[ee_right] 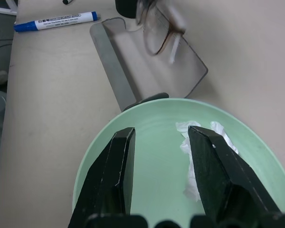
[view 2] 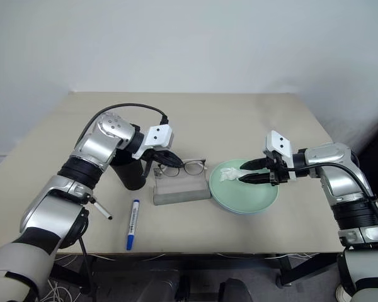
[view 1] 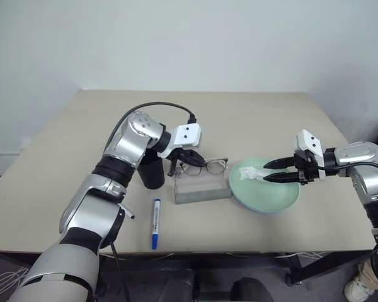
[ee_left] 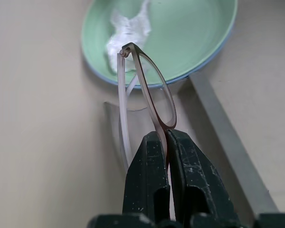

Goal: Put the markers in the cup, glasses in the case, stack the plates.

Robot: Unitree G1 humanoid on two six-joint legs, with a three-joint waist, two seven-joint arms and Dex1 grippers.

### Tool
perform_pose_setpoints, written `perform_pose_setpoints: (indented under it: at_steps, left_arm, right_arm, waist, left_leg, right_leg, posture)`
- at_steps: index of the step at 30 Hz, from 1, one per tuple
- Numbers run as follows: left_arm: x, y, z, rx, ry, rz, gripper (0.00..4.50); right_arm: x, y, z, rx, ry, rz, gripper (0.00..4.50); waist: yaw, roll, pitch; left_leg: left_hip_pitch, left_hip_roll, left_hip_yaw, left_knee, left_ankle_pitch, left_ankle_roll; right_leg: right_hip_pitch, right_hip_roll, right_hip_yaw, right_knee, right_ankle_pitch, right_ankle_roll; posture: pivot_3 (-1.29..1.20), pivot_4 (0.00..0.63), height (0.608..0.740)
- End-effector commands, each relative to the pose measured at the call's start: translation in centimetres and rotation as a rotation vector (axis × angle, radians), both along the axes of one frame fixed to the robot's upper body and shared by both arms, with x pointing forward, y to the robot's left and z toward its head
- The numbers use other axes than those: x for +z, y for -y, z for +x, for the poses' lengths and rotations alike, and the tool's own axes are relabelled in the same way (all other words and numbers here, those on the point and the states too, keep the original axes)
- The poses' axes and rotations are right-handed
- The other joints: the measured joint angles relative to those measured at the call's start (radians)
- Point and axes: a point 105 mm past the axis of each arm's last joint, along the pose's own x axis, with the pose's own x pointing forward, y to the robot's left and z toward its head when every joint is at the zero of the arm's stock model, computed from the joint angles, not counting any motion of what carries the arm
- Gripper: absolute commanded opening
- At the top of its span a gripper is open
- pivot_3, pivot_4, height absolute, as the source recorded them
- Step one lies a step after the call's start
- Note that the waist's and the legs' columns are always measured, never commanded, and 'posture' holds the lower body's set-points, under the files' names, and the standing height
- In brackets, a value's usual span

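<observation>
Your left gripper [view 1: 188, 155] has its fingers [ee_left: 149, 180] pressed together on the frame of the glasses [view 1: 205, 166], pinching them by one lens rim and holding them raised just above the open grey case [view 1: 201, 187]. The glasses step is in hand: the spectacles hang over the box's far edge, not yet inside it. Your right gripper [view 1: 281, 170] hovers over the plates [view 1: 268, 200], its fingers [ee_right: 115, 176] spread with nothing between them and a crumpled tissue [view 1: 257, 173] just beside one tip. The mint plate already sits on the blue one, whose rim shows beneath it, so the stacking looks done. Farther out, the black cup [view 1: 152, 173] stands behind your left wrist, touching nothing that can be seen; the blue-capped marker [view 1: 155, 223] lies on the counter [view 1: 239, 119] in front of the case, and the thin marker [view 2: 101, 209] rests beside your left forearm. Next, you will likely need to lower the glasses level into the case before letting go, then turn to the markers.
</observation>
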Motion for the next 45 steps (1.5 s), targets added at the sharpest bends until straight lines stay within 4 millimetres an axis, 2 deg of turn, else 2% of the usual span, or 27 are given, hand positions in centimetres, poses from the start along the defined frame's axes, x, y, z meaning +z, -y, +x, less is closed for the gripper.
perform_pose_setpoints:
  at_steps: [1, 7, 16, 31, 34, 41, 45]
  left_arm:
    - [-0.2, 0.4, -0.3, -0.030, 0.010, 0.028, 0.02]
    - [-1.7, 0.2, -0.4, -0.005, -0.023, 0.071, 0.02]
    - [-2.8, 0.2, -1.1, -0.009, -0.075, 0.093, 0.02]
    - [-2.8, -0.2, -1.6, 0.013, -0.156, 0.119, 0.02]
    - [-2.7, -0.1, -1.4, 0.018, -0.130, 0.113, 0.71]
    - [-1.6, 0.6, -0.8, -0.001, -0.059, 0.070, 2.96]
    - [-1.1, 0.8, -1.0, -0.014, -0.069, 0.059, 2.96]
  right_arm:
    - [1.2, -0.2, 0.0, 0.006, 0.047, 0.019, 1.92]
    - [1.2, -0.3, 0.0, 0.004, 0.044, 0.023, 1.92]
    - [1.3, -0.5, 0.0, 0.003, 0.045, 0.027, 1.92]
    - [1.3, -0.7, 0.0, 0.005, 0.049, 0.030, 1.92]
    - [1.2, -0.7, 0.0, 0.005, 0.050, 0.030, 1.92]
    - [1.1, -0.7, 0.0, 0.009, 0.048, 0.030, 1.92]
    - [1.1, -0.7, 0.0, 0.010, 0.049, 0.029, 1.92]
  waist:
    - [0.000, 0.000, 0.000]
    - [0.001, 0.000, 0.000]
    - [0.000, 0.000, 0.000]
    - [0.000, 0.000, 0.000]
    - [0.000, 0.000, 0.000]
    - [0.000, 0.000, 0.000]
    - [0.000, 0.000, 0.000]
  left_leg:
    - [0.000, 0.000, 0.000, 0.000, 0.000, 0.000]
    - [0.000, 0.000, 0.000, 0.000, 0.000, 0.000]
    - [0.000, 0.000, 0.000, 0.000, 0.000, 0.000]
    - [0.000, 0.000, 0.000, 0.001, 0.000, 0.000]
    - [0.000, 0.000, 0.000, 0.001, 0.000, 0.000]
    - [0.000, 0.000, 0.000, 0.001, 0.000, 0.000]
    - [0.000, 0.000, 0.000, 0.001, 0.000, 0.000]
  right_leg:
    - [0.000, 0.000, 0.000, 0.000, 0.000, 0.000]
    - [0.000, 0.000, 0.000, 0.000, 0.000, 0.000]
    - [0.000, 0.000, 0.000, 0.000, 0.000, 0.000]
    - [0.000, 0.000, 0.000, 0.000, 0.000, 0.000]
    - [0.000, 0.000, 0.000, 0.000, 0.000, 0.000]
    - [0.000, 0.000, 0.000, 0.000, 0.000, 0.000]
    - [0.000, 0.000, 0.000, 0.000, 0.000, 0.000]
  posture:
    - [0.00, 0.000, 0.695]
    - [0.00, 0.000, 0.695]
    - [0.00, 0.000, 0.695]
    - [0.00, 0.000, 0.695]
    - [0.00, 0.000, 0.695]
    - [0.00, 0.000, 0.695]
    - [0.00, 0.000, 0.695]
